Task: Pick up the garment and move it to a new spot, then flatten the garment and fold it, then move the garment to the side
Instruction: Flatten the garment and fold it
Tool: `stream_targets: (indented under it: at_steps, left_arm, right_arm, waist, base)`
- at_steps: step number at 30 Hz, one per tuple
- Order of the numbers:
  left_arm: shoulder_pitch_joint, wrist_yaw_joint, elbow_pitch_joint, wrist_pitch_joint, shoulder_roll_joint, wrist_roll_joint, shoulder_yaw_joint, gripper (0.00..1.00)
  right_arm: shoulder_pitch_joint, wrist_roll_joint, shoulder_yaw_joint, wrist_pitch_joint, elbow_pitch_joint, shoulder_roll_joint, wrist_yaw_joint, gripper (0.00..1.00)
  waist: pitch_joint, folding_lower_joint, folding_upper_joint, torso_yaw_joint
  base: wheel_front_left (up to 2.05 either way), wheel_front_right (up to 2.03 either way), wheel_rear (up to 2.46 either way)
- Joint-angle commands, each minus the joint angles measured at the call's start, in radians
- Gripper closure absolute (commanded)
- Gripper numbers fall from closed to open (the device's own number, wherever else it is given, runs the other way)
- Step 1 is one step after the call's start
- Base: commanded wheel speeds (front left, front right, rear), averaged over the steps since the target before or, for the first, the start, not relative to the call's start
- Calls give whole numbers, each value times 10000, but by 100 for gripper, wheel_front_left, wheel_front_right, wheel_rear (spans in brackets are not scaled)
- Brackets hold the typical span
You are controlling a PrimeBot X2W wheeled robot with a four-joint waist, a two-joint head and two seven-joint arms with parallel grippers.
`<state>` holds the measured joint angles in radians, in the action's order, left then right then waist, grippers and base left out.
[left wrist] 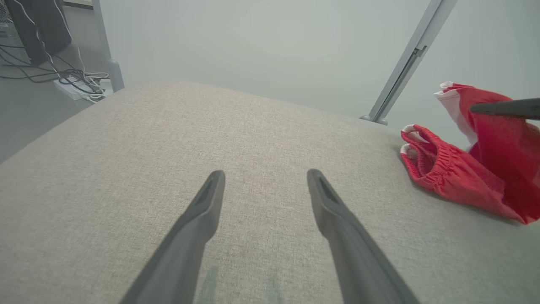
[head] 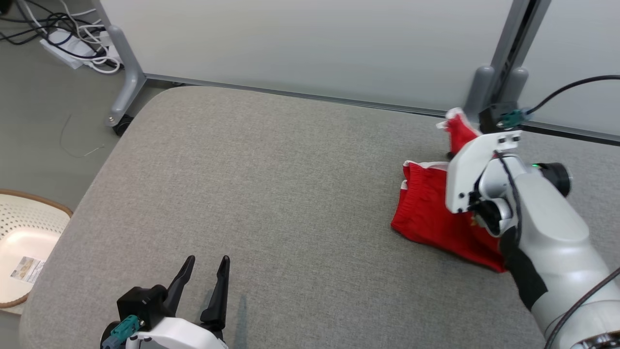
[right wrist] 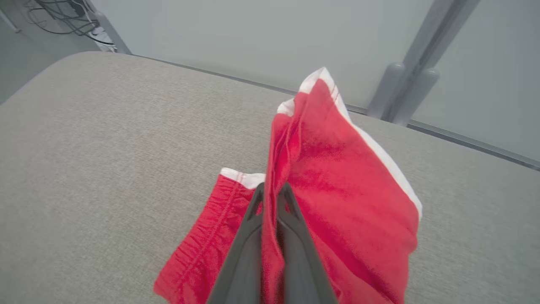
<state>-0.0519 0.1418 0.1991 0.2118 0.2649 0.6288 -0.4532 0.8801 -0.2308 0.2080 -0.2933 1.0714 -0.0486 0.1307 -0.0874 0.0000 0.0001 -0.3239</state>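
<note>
Here, the right claw (right wrist: 272, 190) has its two fingers pressed together on a fold of the garment (right wrist: 337, 190), a pair of red shorts with white trim. One part is lifted and stands upright above the fingertips. The elastic waistband and the rest of the cloth lie on the padded counter (head: 271, 184), at its far right side and near the partition post (head: 494, 87).

Probable hazards:
- **Slipping:** the pinch takes in only a narrow ridge of fabric, so the cloth could slide out under its own weight during a lift.
- **Bunching:** with a single hold point, the garment is likely to hang in a bunch and land creased, which would make flattening harder.
- **Dragging:** the trailing waistband could drag on the rough upholstery and twist the shorts.
- **Edge and post:** any travel further right or away from the robot risks carrying cloth over the counter's edge or against the post.

Pose: in the head view the right forearm enters from the lower right and the wrist angles towards the far edge, hiding part of the garment. The left claw (head: 208, 261) sits at the near left, well apart from the shorts. Its fingers are spread wide with nothing between them and point across the bare counter, so it is too far away to steady the cloth. Whether its fingertips touch the surface cannot be told.
</note>
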Motion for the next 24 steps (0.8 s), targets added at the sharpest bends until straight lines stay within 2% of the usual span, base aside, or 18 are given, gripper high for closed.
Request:
stream_targets:
  at_steps: [1,4,11,12,13,20,24]
  left_arm:
    - [-174,-8,34,51,-9,89,16,0]
    - [-135,3,75,81,-21,94,17,0]
    - [-82,-6,111,138,-32,137,11,0]
    - [-90,-8,117,146,-36,139,10,0]
    - [-88,8,120,153,-40,142,20,0]
    - [-70,37,155,195,-2,184,61,0]
    - [11,77,142,209,-3,208,64,0]
  right_arm:
    - [-262,-409,417,-155,-230,-62,3,100]
    - [-437,-893,1071,-411,-535,-75,3,100]
    - [-590,-938,1129,-401,-371,-50,3,100]
    - [-665,-1250,1299,-339,-568,-36,6,78]
    - [-694,-1517,1268,-235,-644,-33,3,0]
    - [-353,-2856,1162,1149,-1092,-49,4,0]
    - [-131,-2194,700,1965,-603,-140,3,0]
  waist:
    - [4,0,-1,-75]
    - [2,0,-1,-139]
    - [-28,0,-1,-199]
    - [-44,0,-1,-201]
    - [-59,0,-1,-181]
    - [-16,0,-1,35]
    - [136,0,-1,172]
  base:
    - [0,0,0]
    - [0,0,0]
    - [0,0,0]
    - [0,0,0]
    - [0,0,0]
    - [0,0,0]
    - [0,0,0]
